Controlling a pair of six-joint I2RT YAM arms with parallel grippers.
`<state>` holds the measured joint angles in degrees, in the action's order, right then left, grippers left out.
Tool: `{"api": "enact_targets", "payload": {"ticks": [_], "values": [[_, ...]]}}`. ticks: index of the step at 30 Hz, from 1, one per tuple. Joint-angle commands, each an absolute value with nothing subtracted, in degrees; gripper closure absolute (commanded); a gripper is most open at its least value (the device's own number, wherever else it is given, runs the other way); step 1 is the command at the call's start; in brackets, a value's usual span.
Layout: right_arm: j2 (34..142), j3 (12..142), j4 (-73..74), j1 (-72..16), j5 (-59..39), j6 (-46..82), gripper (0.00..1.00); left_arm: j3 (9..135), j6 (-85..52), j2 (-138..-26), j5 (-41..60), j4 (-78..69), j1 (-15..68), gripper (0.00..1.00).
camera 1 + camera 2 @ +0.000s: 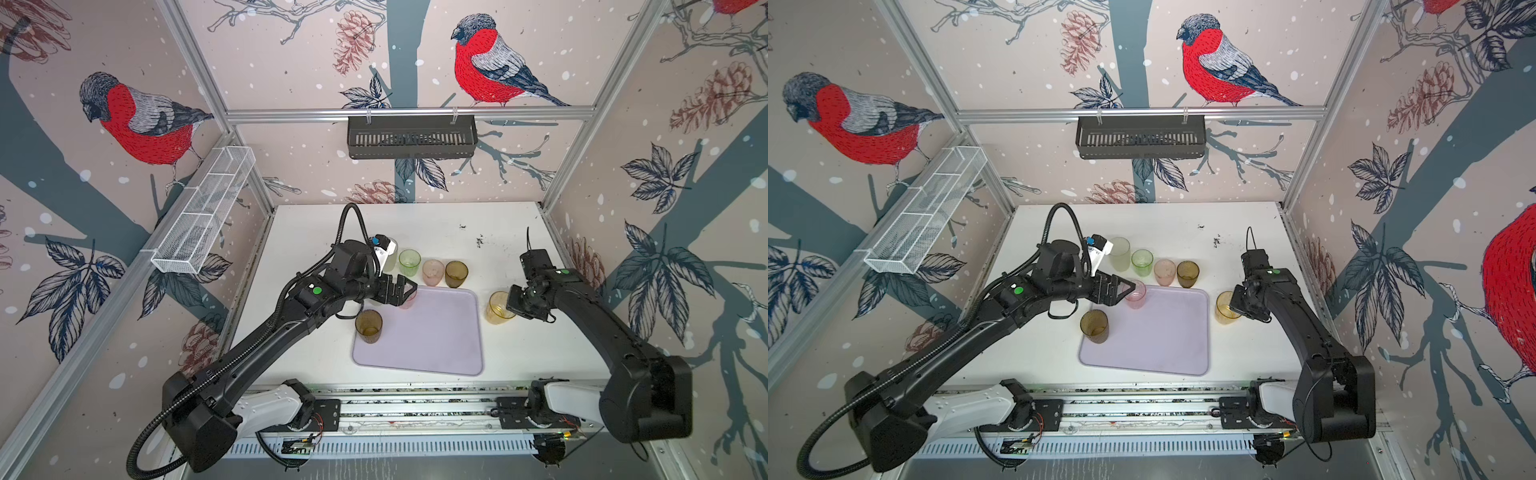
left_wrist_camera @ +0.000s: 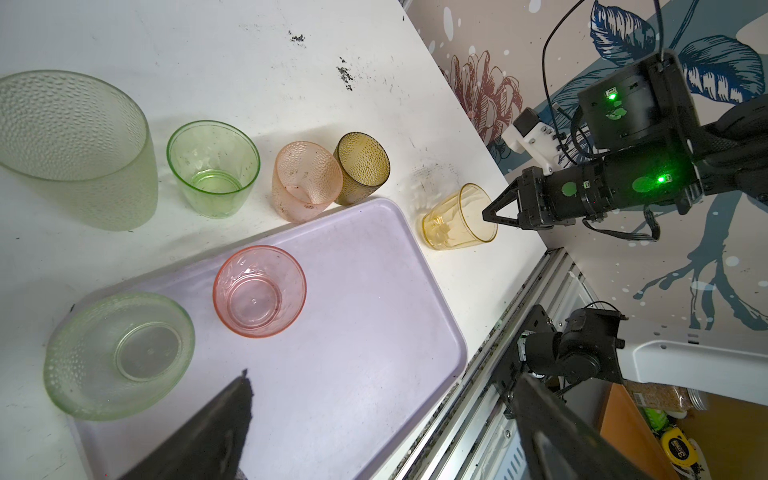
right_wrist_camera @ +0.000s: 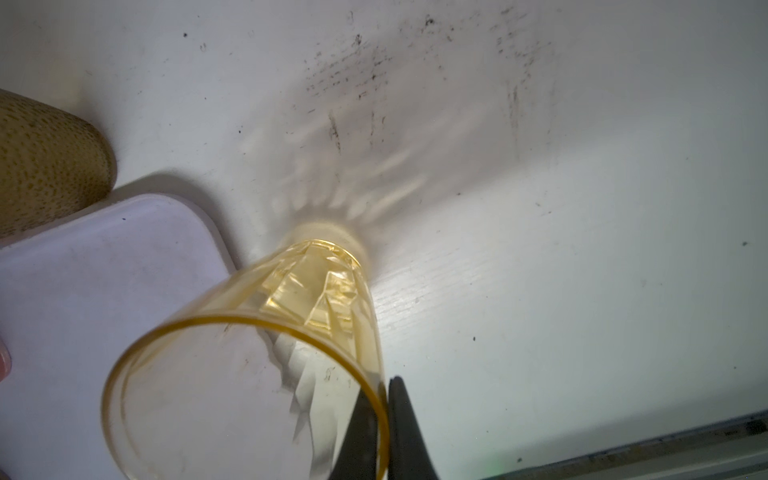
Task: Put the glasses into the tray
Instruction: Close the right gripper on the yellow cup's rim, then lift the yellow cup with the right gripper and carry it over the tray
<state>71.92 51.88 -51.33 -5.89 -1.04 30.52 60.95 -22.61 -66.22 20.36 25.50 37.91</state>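
Your lilac tray lies mid-table with most of its floor free, so the worry is the carry, not space. The left gripper hangs wide open and empty over the tray's 11 o'clock corner, high above the pink glass standing there; a careless sweep of that arm can knock it over. The right gripper is clamped on the amber glass, whose base looks to be on the table just off the tray's 2 o'clock corner, with one finger inside the wall and one outside. That pinch takes only the thin rim on one side, so the glass can swing or slip as you lift. Clear the raised tray edge, or the base catches and tips. The brown glass at 1 o'clock is near enough to clip.
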Motion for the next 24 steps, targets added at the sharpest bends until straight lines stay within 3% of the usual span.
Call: {"api": "enact_targets", "payload": {"ticks": [1,12,24], "values": [[70.17,52.74,-53.08,-6.30,0.92,31.55,0.98,60.73,-23.33,-65.72,19.95,22.91,37.87,0.03],[68.47,55.01,-54.49,-8.44,1.82,32.25,0.99,61.36,-23.56,-65.57,19.31,23.70,37.88,0.02],[71.16,62.06,-57.94,-19.06,7.38,33.19,0.99,61.71,-23.66,-65.65,18.02,25.40,37.77,0.02]]}}
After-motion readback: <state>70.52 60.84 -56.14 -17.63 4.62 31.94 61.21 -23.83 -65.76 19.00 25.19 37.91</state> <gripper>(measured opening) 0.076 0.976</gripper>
